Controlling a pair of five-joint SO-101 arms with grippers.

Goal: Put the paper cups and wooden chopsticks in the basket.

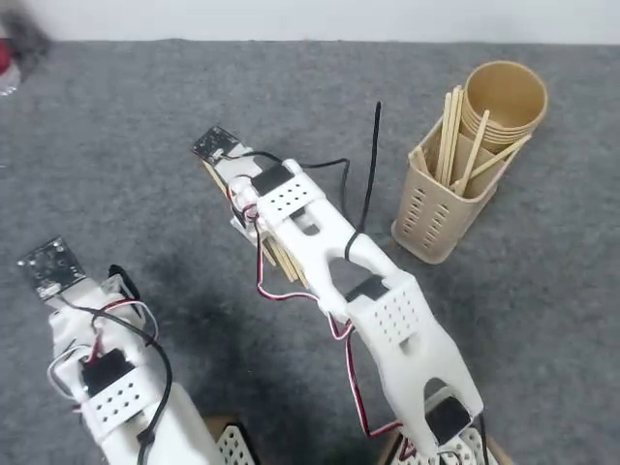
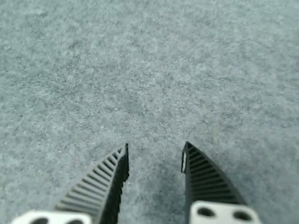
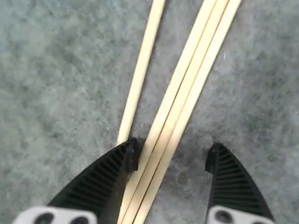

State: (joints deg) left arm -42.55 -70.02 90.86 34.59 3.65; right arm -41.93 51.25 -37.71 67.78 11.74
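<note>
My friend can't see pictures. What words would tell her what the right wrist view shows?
The right gripper hangs open over a bundle of wooden chopsticks lying on grey carpet, close beside one of its black ridged fingers. A single chopstick lies apart, outside that finger.

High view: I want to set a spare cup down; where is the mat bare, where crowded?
Bare: the far-left mat beyond both arms, and the near-right corner bordered by the right arm and the basket. Crowded: under the right end effector, where chopsticks lie.
</note>
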